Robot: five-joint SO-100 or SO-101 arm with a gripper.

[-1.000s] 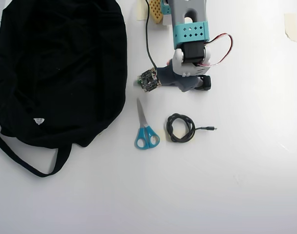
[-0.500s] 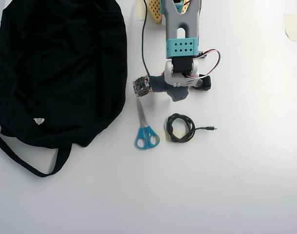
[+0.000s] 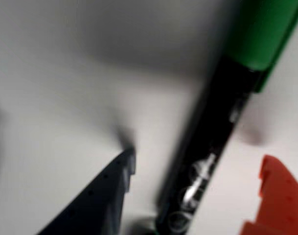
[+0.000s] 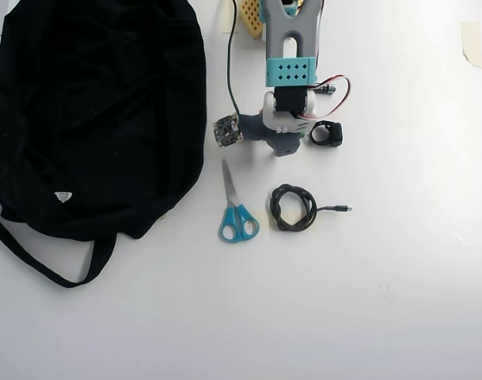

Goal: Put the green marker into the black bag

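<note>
Arm point(image 4: 286, 47): grey/white links, teal perforated plate, red+black wires; 1 dark finger, 1 orange.

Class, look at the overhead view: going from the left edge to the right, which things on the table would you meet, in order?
black bag → scissors → coiled black cable → piece of tape near the right edge. The arm is left out, since it overlaps the middle things.
</note>
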